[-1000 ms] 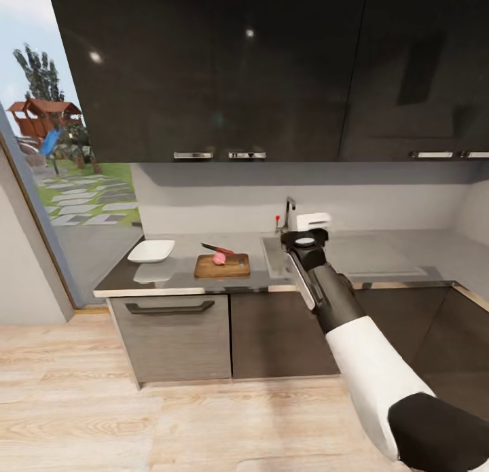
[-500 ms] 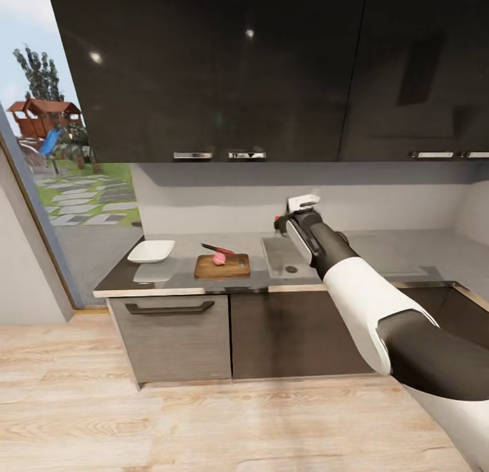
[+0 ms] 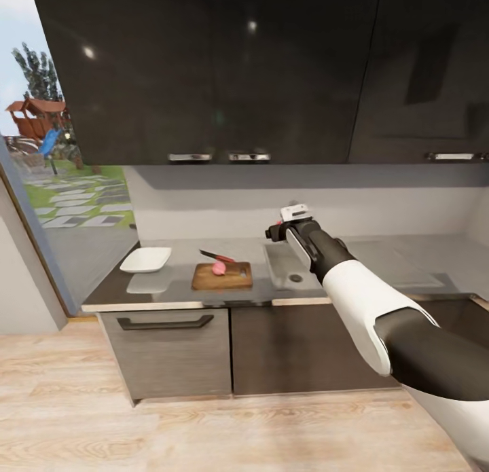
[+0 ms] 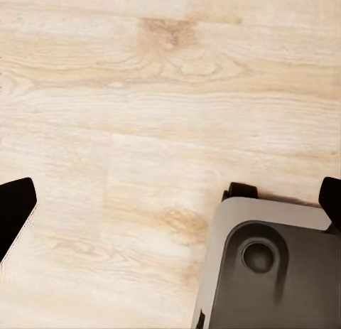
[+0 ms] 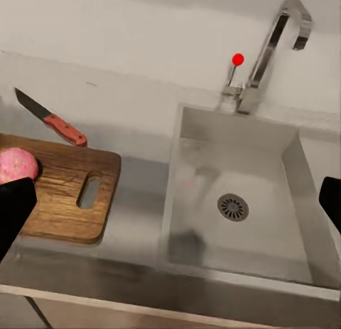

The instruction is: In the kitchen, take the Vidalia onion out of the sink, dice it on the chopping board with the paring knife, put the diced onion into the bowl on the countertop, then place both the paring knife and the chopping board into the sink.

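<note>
on the grey counter [image 3: 176,285] the white bowl [image 3: 145,259] sits farthest left, well apart from the wooden board [image 3: 222,276]. the pink onion [image 3: 219,268] rests on the board, and the red-handled knife [image 3: 217,257] lies just behind it. right of the board is the steel sink [image 5: 238,194] with its tap [image 5: 273,48]. the right end effector [image 3: 293,217] hangs above the sink, fingers spread wide, holding nothing. the left end effector [image 4: 170,208] is wide too, over wood floor [image 4: 142,94].

We note a window [image 3: 61,187] at frame left, garden and red-roofed playhouse [image 3: 34,119] beyond. Drawer handle [image 3: 165,322] sits lower left.
</note>
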